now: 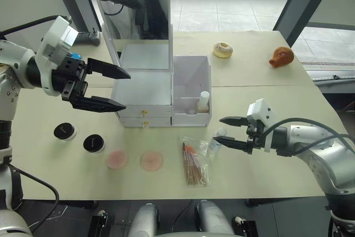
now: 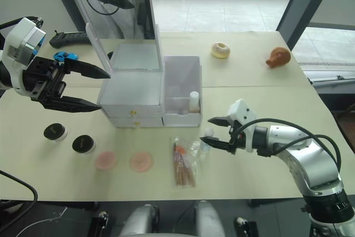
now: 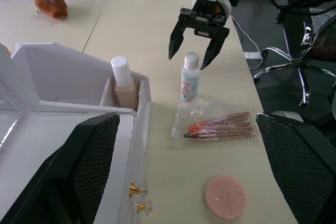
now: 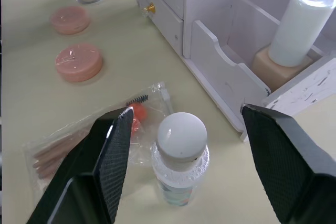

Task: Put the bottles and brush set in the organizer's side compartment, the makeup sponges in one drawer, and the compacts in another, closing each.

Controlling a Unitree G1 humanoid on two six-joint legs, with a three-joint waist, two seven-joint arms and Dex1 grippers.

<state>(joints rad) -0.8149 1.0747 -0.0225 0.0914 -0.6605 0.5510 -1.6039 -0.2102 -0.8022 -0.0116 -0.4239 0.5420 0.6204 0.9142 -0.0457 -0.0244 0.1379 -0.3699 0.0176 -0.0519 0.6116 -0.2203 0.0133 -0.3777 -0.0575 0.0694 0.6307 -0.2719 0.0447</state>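
Lay nearest, well in front of the organizer [image 1: 144, 90]: the brush set [image 1: 194, 165] in its clear pouch, flat on the table before the side compartment [image 1: 191, 73]. Sat out in front of the organizer's two shut drawers [image 1: 145, 116]: both sponges [image 1: 151, 161], side by side. Stood off the organizer's front left corner: the two compacts [image 1: 94, 143], untouched.

Stood upright just ahead of the organizer's side compartment, touching the pouch's edge: the slim bottle [image 1: 216, 141]. Hung around its white cap, fingers wide apart and not touching it: the right gripper [image 1: 223, 129].

Looked like the step in hand: taking that slim bottle. Seemed to call for dropping lower first, so the fingers closed on the body under the cap rather than on the rounded cap, which would likely slip. Needed centring too, so neither finger nudged the bottle over or snagged the pouch. Then a straight lift, high enough to clear the compartment's front wall.

Already inside the side compartment, upright in its near corner: the larger bottle [image 1: 203, 101], so room beside it was best aimed for.

Hovered at the organizer's left flank, fingers spread and empty: the left gripper [image 1: 127, 90].

Lay well behind the organizer: a doughnut [image 1: 223, 50] and a brown toy [image 1: 282, 56].
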